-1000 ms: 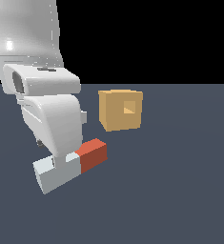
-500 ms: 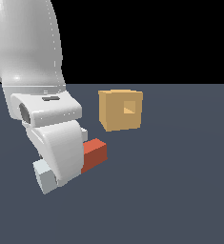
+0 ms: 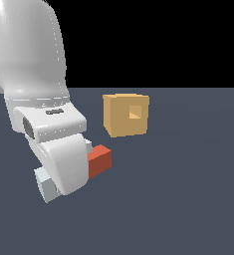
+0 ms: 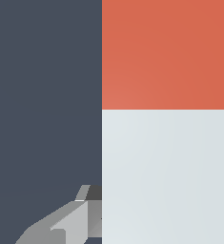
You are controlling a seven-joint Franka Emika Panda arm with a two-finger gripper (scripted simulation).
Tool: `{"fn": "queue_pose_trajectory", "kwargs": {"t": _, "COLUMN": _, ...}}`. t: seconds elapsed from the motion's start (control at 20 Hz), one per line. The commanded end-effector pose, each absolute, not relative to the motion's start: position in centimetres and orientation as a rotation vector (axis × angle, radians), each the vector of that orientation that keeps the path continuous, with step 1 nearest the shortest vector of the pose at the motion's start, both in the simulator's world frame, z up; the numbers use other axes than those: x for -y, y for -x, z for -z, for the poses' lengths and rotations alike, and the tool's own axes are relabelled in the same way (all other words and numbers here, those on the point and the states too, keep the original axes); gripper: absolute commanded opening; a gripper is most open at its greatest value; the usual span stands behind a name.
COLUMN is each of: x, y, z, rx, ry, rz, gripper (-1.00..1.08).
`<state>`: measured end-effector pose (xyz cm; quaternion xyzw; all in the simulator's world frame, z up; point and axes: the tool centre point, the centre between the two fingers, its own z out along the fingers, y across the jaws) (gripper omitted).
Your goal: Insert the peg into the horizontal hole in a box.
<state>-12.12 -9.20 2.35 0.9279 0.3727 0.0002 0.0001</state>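
The long square-section peg, pale grey-white with a red-orange end (image 3: 99,161), lies on the dark grey tabletop (image 3: 188,199), near and left of the tan-orange cube box (image 3: 126,115). The arm covers its middle; whether the jaws grip it cannot be told.

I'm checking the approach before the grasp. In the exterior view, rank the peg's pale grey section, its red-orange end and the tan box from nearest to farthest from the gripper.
1. The pale grey section of the long square peg: directly under the gripper, partly hidden by it.
2. The peg's red-orange end: sticking out toward the exterior view's right.
3. The small tan cube box: farther back and right, apart from the peg.
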Motion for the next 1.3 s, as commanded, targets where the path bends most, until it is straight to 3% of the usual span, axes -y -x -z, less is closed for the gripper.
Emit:
{"fn": "queue_pose_trajectory", "kwargs": {"t": 0.0, "x": 9.1, "y": 12.1, "z": -2.3, "rx": -1.172, "ry": -2.915, "rz": 0.0, "gripper": -1.0}}
{"fn": "queue_pose_trajectory", "kwargs": {"t": 0.65, "x": 9.1, "y": 10.8, "z": -2.7, "rx": -1.244, "ry": -2.884, "rz": 0.0, "gripper": -1.0}}
{"fn": "queue_pose_trajectory", "kwargs": {"t": 1.25, "x": 7.8, "y": 4.0, "z": -4.5, "rx": -1.596, "ry": -2.703, "rz": 0.002, "gripper": -1.0}}
